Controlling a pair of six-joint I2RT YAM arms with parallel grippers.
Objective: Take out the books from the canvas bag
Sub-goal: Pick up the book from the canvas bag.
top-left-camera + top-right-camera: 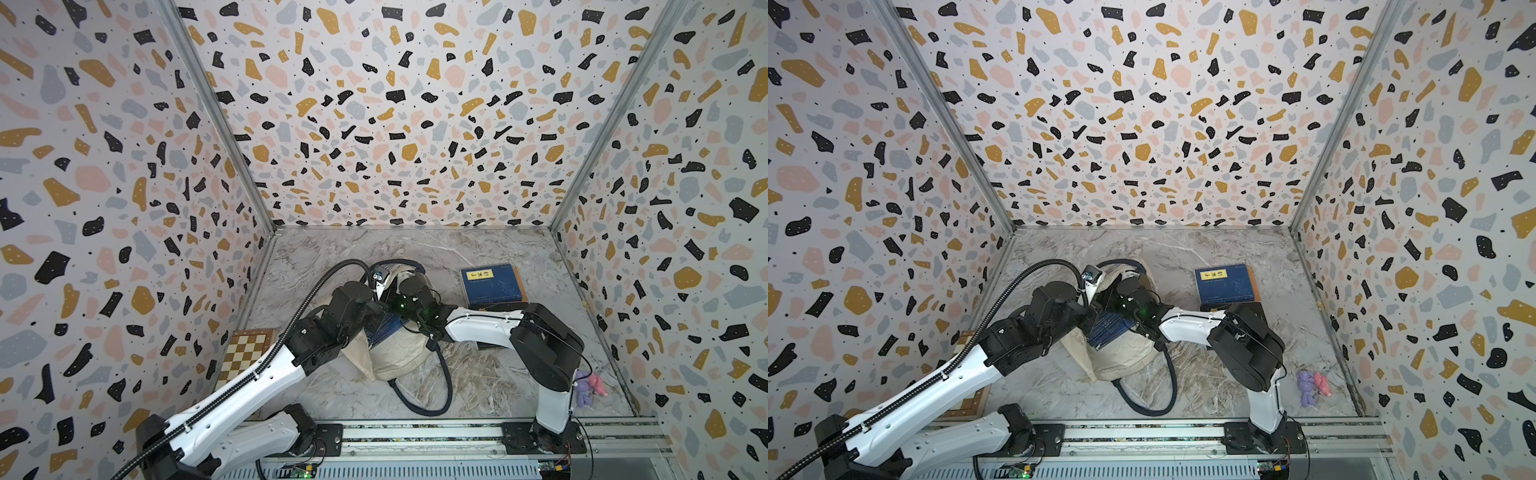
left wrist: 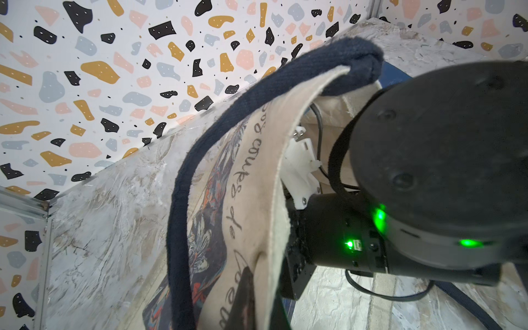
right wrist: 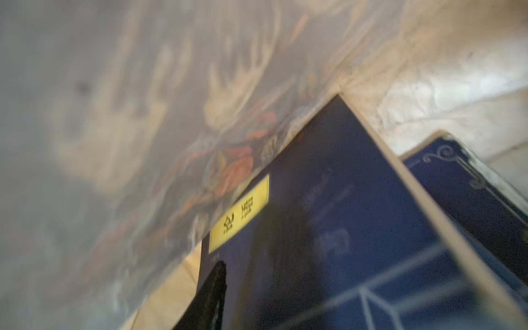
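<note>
Chessboard [image 1: 245,353] lay far left, left claw [image 1: 379,279] pinched tight on the raised rim of the bag [image 1: 399,357], navy books [image 1: 1106,328] poked from its mouth, right claw [image 3: 217,303] sat inside, grip impossible to tell, one finger [image 3: 213,285] on a yellow-labelled book [image 3: 328,228], a stack [image 1: 490,286] lay further right on the surface [image 1: 478,374].

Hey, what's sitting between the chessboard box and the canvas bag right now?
The left arm crosses over that gap between chessboard box and canvas bag, seen in a top view; only marble table shows beneath.
</note>
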